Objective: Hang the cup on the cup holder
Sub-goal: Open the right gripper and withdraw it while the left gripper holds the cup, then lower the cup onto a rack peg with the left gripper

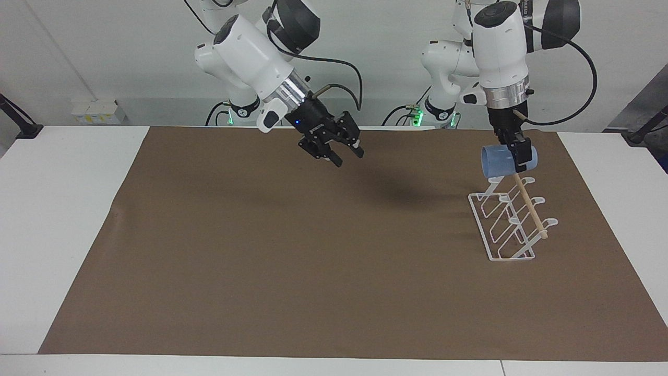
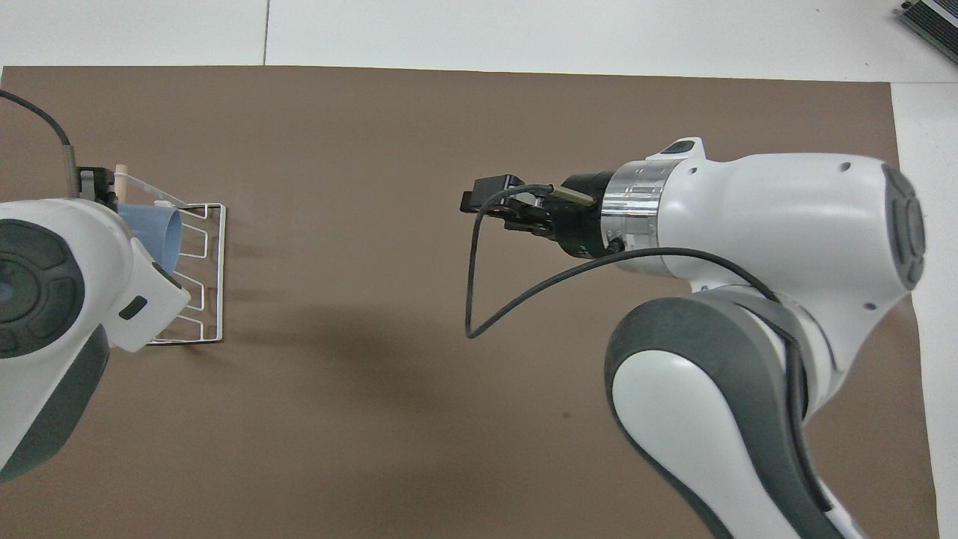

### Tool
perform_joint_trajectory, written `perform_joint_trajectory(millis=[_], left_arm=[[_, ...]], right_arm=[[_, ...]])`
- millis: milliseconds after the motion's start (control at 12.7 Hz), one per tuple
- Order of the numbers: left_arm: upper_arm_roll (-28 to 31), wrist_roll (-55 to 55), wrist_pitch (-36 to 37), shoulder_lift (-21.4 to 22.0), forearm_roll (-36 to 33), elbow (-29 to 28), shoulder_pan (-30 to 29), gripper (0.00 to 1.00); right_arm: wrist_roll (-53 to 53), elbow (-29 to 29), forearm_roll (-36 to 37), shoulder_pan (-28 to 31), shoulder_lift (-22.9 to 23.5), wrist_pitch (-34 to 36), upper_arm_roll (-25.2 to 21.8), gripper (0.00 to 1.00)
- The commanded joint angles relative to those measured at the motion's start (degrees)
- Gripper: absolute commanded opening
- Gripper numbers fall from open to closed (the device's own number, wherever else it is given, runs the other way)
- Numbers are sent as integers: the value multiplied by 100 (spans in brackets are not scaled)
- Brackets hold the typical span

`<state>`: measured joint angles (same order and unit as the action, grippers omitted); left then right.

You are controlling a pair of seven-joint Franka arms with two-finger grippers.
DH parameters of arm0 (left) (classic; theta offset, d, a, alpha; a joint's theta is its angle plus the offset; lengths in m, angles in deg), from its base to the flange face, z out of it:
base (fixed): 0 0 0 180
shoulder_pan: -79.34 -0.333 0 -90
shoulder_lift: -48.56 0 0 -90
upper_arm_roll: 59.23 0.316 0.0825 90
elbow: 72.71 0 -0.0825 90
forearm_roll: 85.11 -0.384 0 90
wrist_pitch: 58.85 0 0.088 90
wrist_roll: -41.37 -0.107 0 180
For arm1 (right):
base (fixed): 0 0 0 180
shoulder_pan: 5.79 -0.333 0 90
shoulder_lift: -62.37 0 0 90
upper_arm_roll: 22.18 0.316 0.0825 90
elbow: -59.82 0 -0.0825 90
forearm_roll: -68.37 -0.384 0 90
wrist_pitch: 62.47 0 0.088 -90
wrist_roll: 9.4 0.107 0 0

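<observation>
Presently I find the cup [image 1: 500,161] off the desk, lying on its side in the air with its open mouth turned toward the right arm's end of the desk. It hangs over the cup holder [image 1: 510,219], at about 12 o'clock from the rack's middle in the facing view; I cannot tell whether it touches the wooden rod [image 1: 528,205]. The left end effector [image 1: 521,155] points down at a slant and has its fingers clamped on the cup's base end. In the overhead view the left arm covers most of the cup [image 2: 153,233] and part of the rack [image 2: 203,271]. The cup holder stands on the brown mat [image 1: 292,261] toward the left arm's end of the desk [image 1: 57,209]. The right end effector [image 1: 339,151] hangs over the mat, at roughly 9 o'clock from the cup, well apart from it. Its fingers stand apart and hold nothing.
</observation>
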<state>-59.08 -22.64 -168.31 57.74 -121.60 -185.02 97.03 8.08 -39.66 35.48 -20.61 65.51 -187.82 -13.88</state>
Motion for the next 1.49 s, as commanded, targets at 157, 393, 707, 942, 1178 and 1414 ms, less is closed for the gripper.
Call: perform_joint_trajectory(millis=[157, 393, 707, 942, 1178, 1414], left_arm=[[-33, 1221, 793, -574, -1683, 16, 68, 0], [-33, 1663, 768, -961, -2352, -1, 59, 0], [-33, 2268, 680, -1627, -2986, 103, 68, 0], [-24, 2297, 76, -1928, -3863, 218, -46, 0], [-24, 2306, 56, -1990, -3954, 236, -81, 0], [-24, 2306, 100, -1982, -3954, 227, -64, 99]], right_arm=[[-532, 842, 1969, 541, -155, 2071, 49, 65], [-1315, 860, 2488, 962, -322, 2776, 40, 66], [-1579, 834, 3199, 1446, -428, 3358, 40, 66], [-1598, 685, 3351, 1692, -498, 3367, 49, 66], [-1589, 386, 3351, 1851, -665, 3358, 49, 68], [-1616, 359, 3342, 2123, -665, 3244, 57, 86]])
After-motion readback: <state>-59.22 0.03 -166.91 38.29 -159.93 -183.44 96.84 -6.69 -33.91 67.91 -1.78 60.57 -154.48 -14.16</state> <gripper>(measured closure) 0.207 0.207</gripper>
